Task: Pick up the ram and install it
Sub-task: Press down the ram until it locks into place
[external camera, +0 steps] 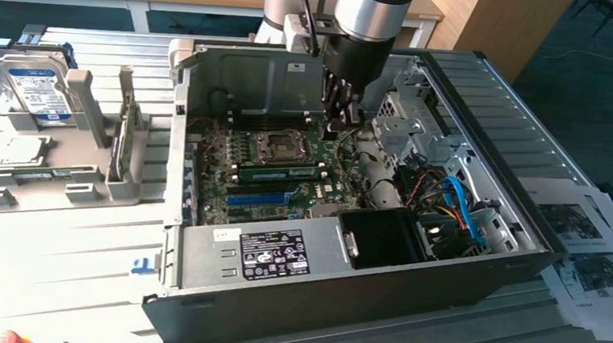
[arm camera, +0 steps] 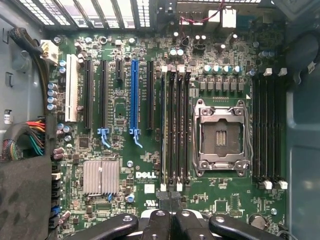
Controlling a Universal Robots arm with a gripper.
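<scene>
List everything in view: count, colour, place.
computer case: one, black and grey, open, on the table
motherboard: one, green, inside the case
ram: one, green, in a motherboard slot beside the CPU socket
CPU socket: one, silver, on the motherboard
long slot: one, blue, on the motherboard
hard drive: one, silver and blue, in the holder at the exterior view's left
holder: one, grey, on the table
papers: several, white, printed, at the exterior view's right
table: one, white, slatted
robot arm: one, silver, above the case
end effector: one, black, shut, over the motherboard
</scene>
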